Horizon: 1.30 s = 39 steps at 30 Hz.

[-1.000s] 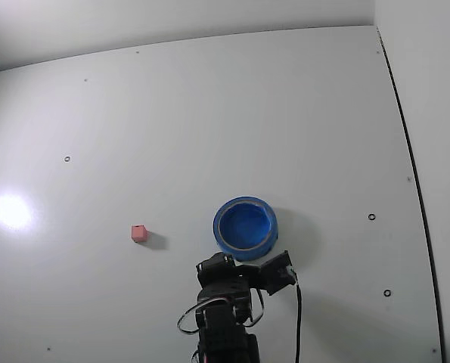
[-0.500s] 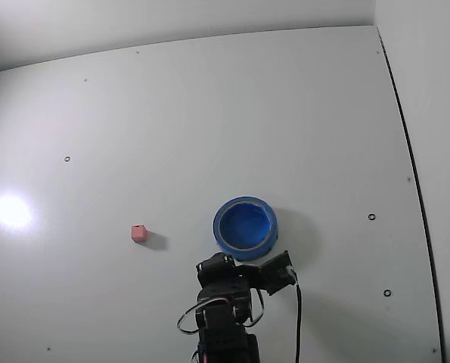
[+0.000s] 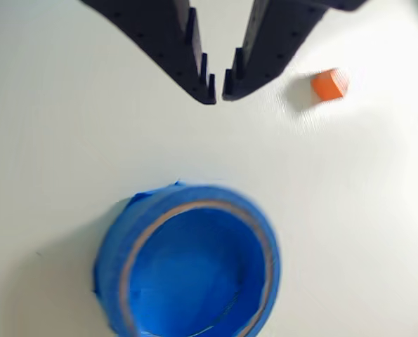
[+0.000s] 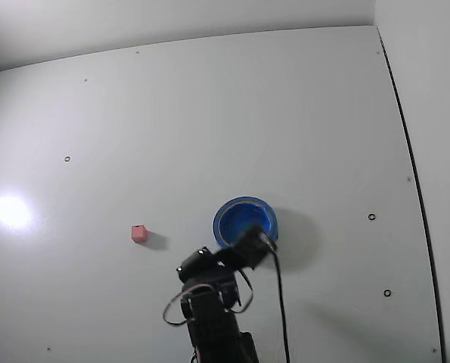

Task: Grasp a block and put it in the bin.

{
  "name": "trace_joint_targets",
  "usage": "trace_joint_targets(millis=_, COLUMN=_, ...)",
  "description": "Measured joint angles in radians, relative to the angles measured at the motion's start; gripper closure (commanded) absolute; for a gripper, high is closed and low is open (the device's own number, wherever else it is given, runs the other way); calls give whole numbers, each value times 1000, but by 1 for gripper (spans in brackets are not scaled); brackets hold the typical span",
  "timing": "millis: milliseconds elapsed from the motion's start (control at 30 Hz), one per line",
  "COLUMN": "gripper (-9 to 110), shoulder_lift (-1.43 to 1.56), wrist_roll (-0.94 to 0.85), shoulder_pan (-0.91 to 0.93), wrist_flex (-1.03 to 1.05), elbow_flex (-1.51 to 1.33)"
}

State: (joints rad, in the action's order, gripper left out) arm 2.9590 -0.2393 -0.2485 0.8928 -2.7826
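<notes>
Wrist view is being filled at the top by the two dark fingers (image 3: 218, 95), and they are being held almost together, with only a thin gap at the tips and nothing between them. Below them the round blue bin (image 3: 110, 242) is being shown from above, and it is empty inside. The small block (image 3: 329, 83) is being seen lying alone on the white counter (image 3: 47, 140), off to the right of the fingers and well apart from them.

In the fixed view the block (image 4: 139, 233) is lying to the left of the bin (image 4: 228, 219), and the arm (image 4: 209, 302) is being held low near the bin's front edge, partly covering it. The block is not being touched yet, so the grab is not yet done. The fingers will probably need to be opened wider and pointed toward the block first.
</notes>
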Motion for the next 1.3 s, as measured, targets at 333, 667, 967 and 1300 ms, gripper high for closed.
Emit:
trace_joint_targets(millis=333, gripper=99, shoulder_lift=-422, wrist_roll=-446, shoulder_pan=-184, wrist_flex=95, elbow_flex=360)
trace_joint_targets(millis=667, gripper=82, shoulder_lift=-1003, wrist_roll=-548, shoulder_pan=-301, wrist_flex=97, elbow_flex=742)
trace_joint_targets(millis=967, gripper=84, shoulder_lift=-1262, wrist_roll=-594, shoulder_pan=-308, wrist_flex=97, elbow_flex=976)
trace_joint_targets(millis=1300, gripper=84, shoulder_lift=-1411, wrist_roll=-601, shoulder_pan=-308, wrist_flex=97, elbow_flex=1161)
